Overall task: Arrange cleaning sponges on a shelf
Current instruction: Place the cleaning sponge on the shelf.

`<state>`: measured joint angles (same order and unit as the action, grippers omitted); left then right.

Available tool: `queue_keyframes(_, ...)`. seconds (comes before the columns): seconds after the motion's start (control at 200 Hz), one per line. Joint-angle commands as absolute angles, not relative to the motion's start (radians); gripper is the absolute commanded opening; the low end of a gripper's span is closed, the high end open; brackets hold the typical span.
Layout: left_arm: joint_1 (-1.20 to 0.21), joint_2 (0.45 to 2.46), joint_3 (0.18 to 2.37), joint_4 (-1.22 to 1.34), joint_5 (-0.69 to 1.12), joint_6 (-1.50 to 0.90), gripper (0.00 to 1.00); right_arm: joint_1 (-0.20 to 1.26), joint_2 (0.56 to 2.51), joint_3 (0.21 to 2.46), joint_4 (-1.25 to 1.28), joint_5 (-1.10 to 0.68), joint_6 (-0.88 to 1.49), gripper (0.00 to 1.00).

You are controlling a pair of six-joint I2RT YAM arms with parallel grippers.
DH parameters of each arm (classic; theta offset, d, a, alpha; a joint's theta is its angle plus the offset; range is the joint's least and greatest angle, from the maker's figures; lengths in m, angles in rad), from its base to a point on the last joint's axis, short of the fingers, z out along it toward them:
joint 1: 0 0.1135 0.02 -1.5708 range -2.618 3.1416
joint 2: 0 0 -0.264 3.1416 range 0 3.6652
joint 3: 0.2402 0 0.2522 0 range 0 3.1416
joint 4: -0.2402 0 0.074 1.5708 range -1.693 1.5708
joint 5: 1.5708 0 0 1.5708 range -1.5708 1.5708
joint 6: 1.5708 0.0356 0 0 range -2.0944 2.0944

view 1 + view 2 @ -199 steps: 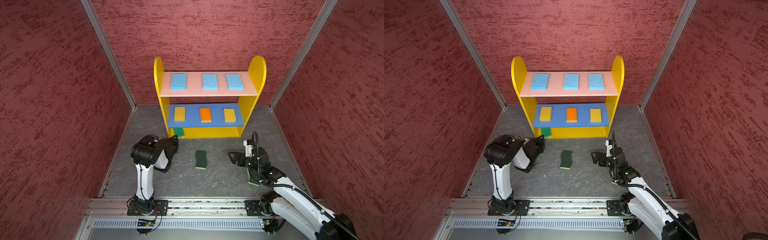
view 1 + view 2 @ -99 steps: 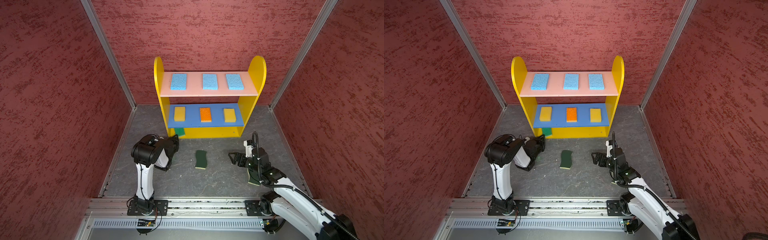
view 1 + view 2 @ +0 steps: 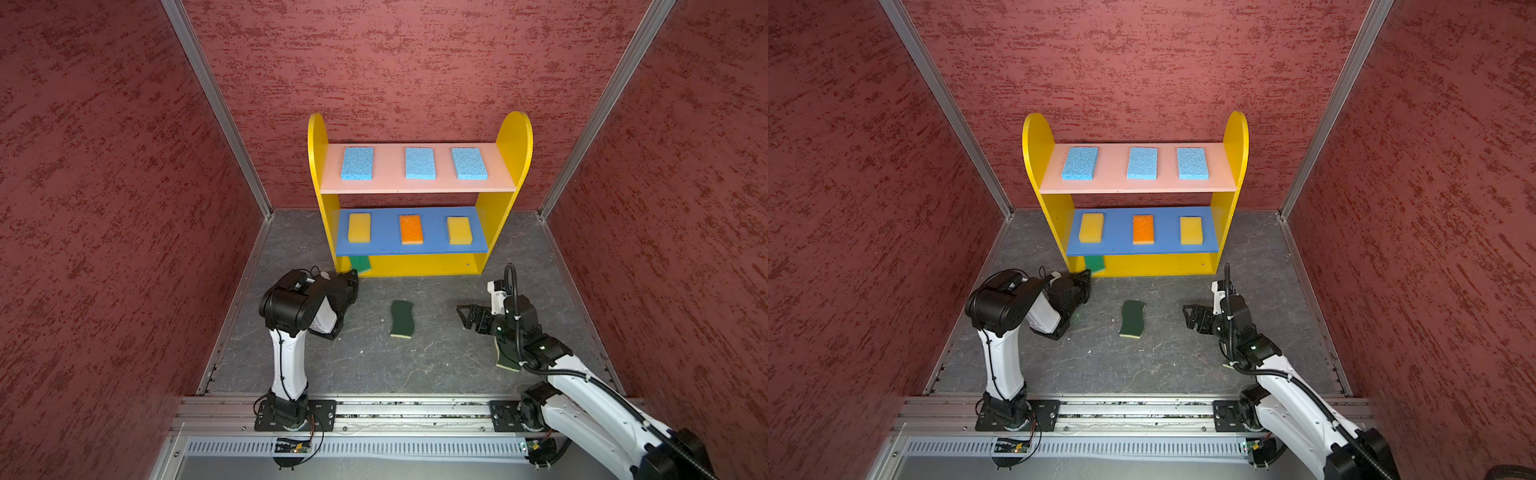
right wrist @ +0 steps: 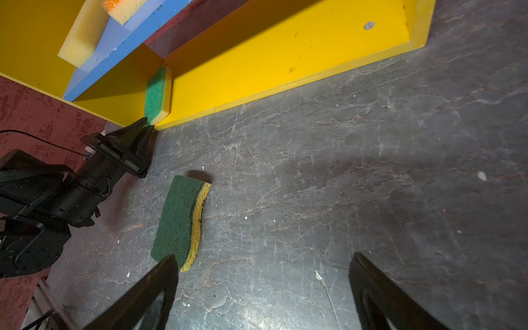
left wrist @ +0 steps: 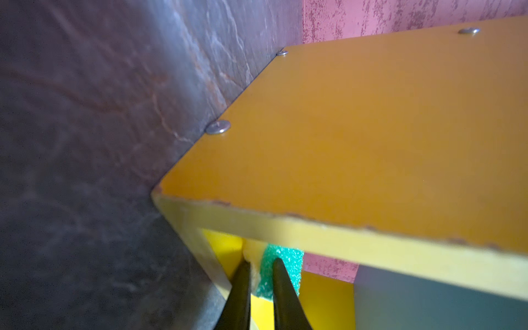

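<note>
Two dark sponges on desk (image 3: 436, 357): middle sponge (image 3: 402, 319) clear, second sponge (image 3: 508, 362) under right arm (image 3: 552, 357) in a top view. Left gripper (image 4: 147, 125) clenched, tips at bright green sponge (image 4: 155, 94); right gripper (image 4: 264, 257) released.

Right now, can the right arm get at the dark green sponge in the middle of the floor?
Probably yes. The right gripper is open and faces the dark green sponge, with bare floor between them. The left gripper is shut on a bright green sponge at the shelf, clear of the path.
</note>
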<state>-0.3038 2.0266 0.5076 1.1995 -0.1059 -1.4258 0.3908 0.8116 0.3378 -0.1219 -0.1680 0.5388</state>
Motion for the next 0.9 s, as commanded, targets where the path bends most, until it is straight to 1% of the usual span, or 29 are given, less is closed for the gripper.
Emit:
queue_keyframes(0.0, -0.295, 2.04, 0.488, 0.989, -0.093, -1.365, 0.16, 0.385, 0.811, 0.325, -0.101, -0.164, 0.542, 0.94)
queue_keyframes(0.286, -0.284, 1.999, 0.488, 0.986, -0.097, -1.336, 0.16, 0.385, 0.812, 0.325, -0.091, -0.165, 0.547, 0.94)
queue_keyframes(0.666, -0.285, 2.028, 0.527, 1.032, -0.091, -1.35, 0.16, 0.385, 0.786, 0.313, -0.103, -0.161, 0.551, 0.94)
queue_keyframes(0.897, -0.291, 2.019, 0.544, 1.015, -0.107, -1.358, 0.16, 0.385, 0.777, 0.304, -0.097, -0.16, 0.553, 0.94)
